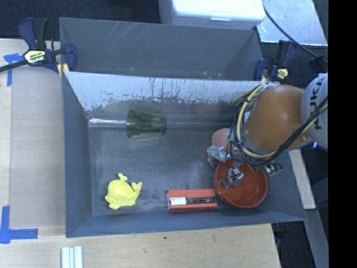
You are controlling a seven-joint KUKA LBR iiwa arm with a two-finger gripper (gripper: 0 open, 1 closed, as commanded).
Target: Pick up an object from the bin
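Camera view, pick not yet done: nothing lifted clear of the bin [78, 149]. Low with the gripper [234, 175] inside the red-brown bowl [254, 197] at the front right corner, just beside an orange-red stapler [191, 200]. Cannot tell whether open or closed, or gripping anything. Probably still left: closing, lifting.

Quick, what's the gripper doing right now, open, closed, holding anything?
Gripper: cannot be told; it is over the red bowl in the bin's front right corner.
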